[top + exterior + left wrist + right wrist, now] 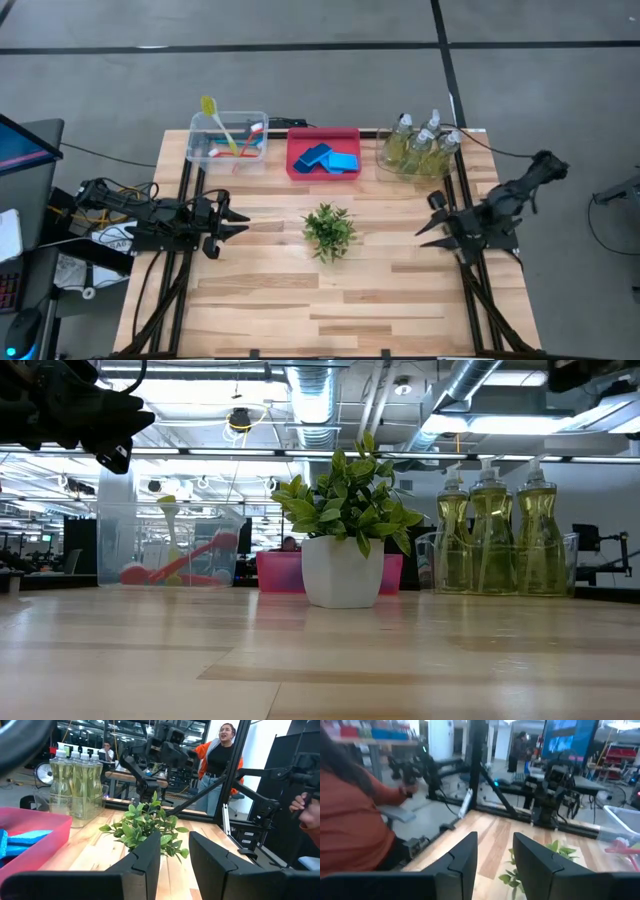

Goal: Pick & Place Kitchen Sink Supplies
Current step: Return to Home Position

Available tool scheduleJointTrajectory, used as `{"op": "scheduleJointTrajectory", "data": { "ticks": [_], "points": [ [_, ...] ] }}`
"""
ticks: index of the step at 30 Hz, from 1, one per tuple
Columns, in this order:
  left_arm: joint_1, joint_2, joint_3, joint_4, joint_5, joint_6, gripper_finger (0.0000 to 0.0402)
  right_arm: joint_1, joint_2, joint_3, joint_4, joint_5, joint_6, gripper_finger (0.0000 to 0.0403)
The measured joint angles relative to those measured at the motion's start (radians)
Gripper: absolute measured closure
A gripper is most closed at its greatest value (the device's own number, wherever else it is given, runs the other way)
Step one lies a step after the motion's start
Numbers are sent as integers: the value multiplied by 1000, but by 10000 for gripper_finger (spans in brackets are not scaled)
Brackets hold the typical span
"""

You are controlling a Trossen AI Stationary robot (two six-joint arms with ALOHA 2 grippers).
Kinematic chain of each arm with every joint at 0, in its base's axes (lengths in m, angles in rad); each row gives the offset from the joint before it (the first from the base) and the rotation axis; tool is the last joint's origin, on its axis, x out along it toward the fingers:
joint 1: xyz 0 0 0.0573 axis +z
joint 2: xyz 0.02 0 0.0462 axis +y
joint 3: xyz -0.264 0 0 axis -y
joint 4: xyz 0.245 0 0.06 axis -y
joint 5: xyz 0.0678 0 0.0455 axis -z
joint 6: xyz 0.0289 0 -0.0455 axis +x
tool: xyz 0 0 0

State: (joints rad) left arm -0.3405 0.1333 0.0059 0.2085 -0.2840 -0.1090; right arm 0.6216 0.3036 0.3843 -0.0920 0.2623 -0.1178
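The left gripper (240, 222) is hovering over the table's left side, its fingers standing apart and holding nothing. At the back left, the brushes (236, 138) are lying crossed in the brush bin (196, 152). They are looking light and stiff, so a pinch at the middle of a thin handle should do. Beside it, the sponges (330, 158) are lying flat in the red bin (293, 170). Being soft, they will be giving under the fingers, so a hold across the narrow sides seems best. The plant (328, 230) is standing at the centre. At the back right, 4 bottles (420, 142) are standing upright together in the bottle bin (384, 162). They are probably heavier and slippery, so better gripped around the body than by the pump. The right gripper (428, 220) is hovering over the right side, its fingers also parted and empty.
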Motion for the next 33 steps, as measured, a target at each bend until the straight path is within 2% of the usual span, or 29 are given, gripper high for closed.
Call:
{"op": "scheduleJointTrajectory", "data": {
  "ticks": [4, 11, 16, 21, 26, 30, 33],
  "points": [
    [0, 0, 0, 0, 0, 0, 298, 0, -53, 3, -35, -32, 60, 285],
    [0, 7, 0, -2, 0, -1, 298, 0, -56, 1, -23, -161, 48, 285],
    [0, 12, 0, 0, 0, -1, 298, 0, -55, -4, -20, -161, 28, 285],
    [0, 12, 0, 0, 0, -1, 298, -3, -80, -123, 126, -159, -45, 285],
    [0, 18, 0, 1, 0, -1, 298, -33, -180, -209, 152, -132, -38, 285],
    [0, 32, 0, 1, 0, -1, 298, -56, -301, -241, 116, -155, -39, 285],
    [0, 36, 0, 1, 0, -1, 298, -71, -301, -249, 87, -181, -39, 285]
  ]
}}
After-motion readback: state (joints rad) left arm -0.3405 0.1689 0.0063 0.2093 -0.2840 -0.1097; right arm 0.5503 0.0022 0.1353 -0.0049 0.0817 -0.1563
